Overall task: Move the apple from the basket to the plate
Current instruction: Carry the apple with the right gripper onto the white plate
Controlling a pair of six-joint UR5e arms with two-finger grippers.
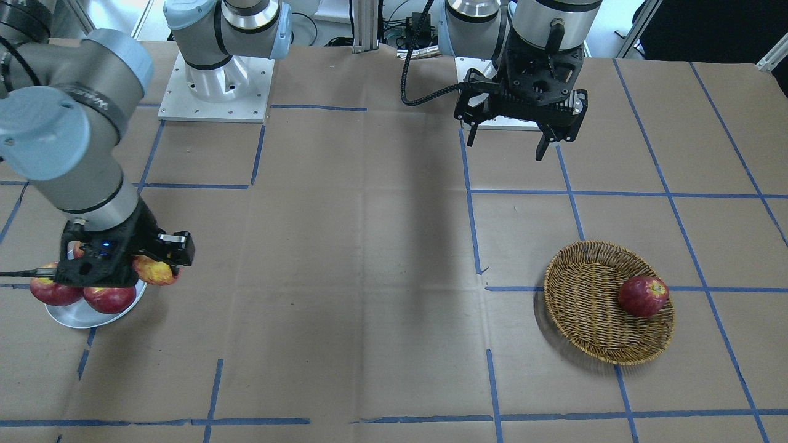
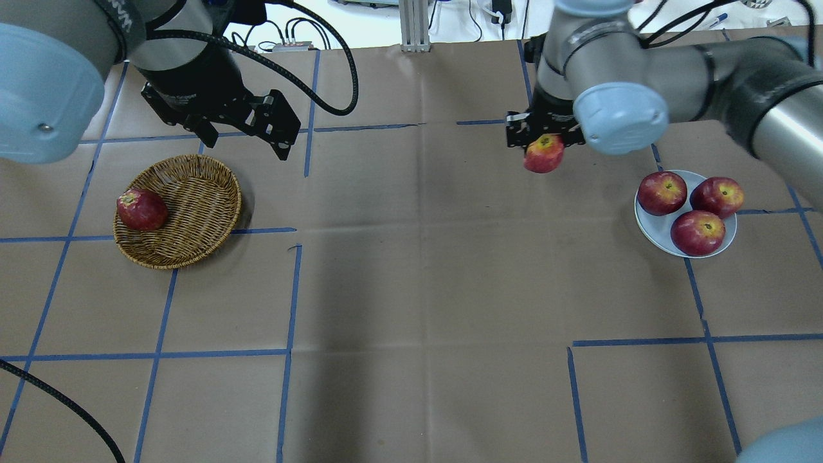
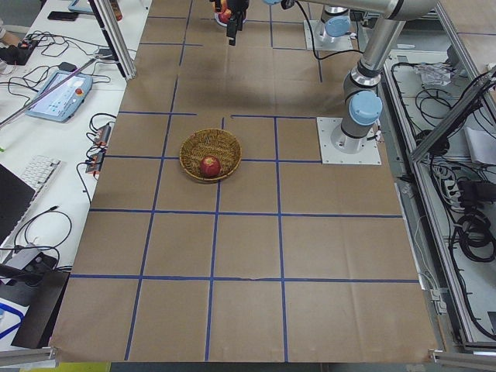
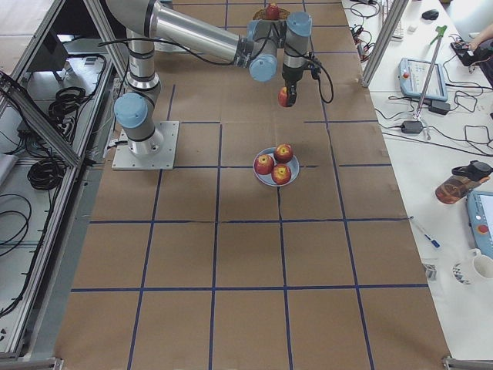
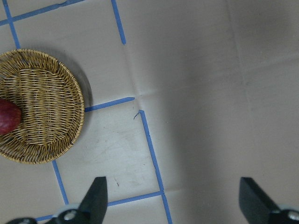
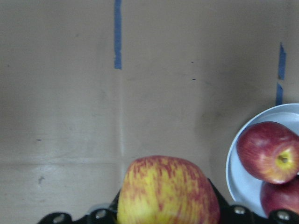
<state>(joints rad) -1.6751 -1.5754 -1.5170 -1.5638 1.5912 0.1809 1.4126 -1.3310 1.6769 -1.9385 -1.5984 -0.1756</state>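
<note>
Apple [image 2: 544,156], red with yellow streaks, is clamped between the fingers of the right gripper [image 2: 544,144] and hangs above the table, not touching it. It sits outside the rim of the plate [image 2: 651,225], on the plate's basket side and near it.

Plate contents: three dark red apples [image 2: 662,192], packed close together and covering most of the surface. The bare glaze that remains is a narrow crescent along the rim nearest the held apple; the right wrist view shows this strip beside two of the dark apples.

Basket [image 2: 199,196] stands well apart from the plate, at the table's far end. One dark red apple [image 2: 141,209] lies against the basket wall on the side away from the plate.

Left gripper [image 2: 246,146] hangs high above the table, well clear of the basket, on its plate-facing side, fingers spread wide with nothing between them.

Blue tape lines [image 2: 707,334] cross the brown paper [image 2: 418,289] between plate and basket.
</note>
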